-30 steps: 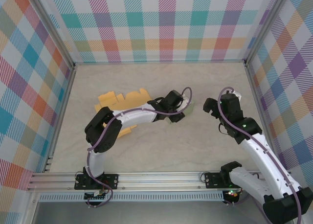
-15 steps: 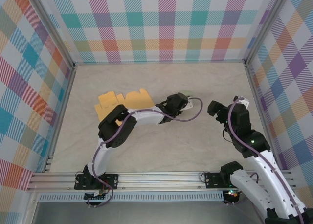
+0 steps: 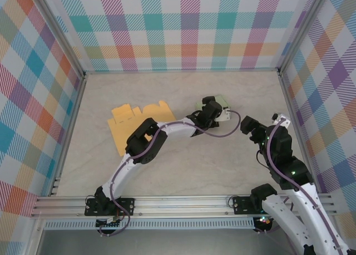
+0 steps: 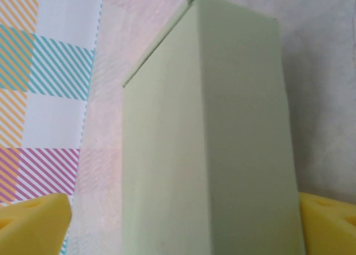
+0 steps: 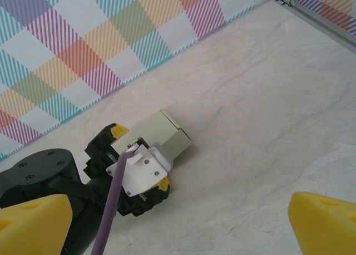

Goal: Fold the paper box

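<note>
Left claw [image 4: 181, 224] is spread wide, straddling the pale-green paper box [image 4: 206, 132] on the table [image 3: 167, 171] without pinching it. If it backs out crooked, a yellow fingertip [image 4: 328, 221] could knock the box over. Right claw [image 5: 179, 222] gapes empty nearby.

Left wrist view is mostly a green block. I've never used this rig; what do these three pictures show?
Two robot arms are bolted at the near edge of the table. The top view looks down from behind them; each wrist view rides on an arm, its yellow fingers in the bottom corners. The green block is a folded green paper box on the table. The left tool stands open around it, a gap on one side, so it seems unclamped. The right tool is open and empty, to the box's right. A flat yellow box blank lies unfolded at the left.
</note>
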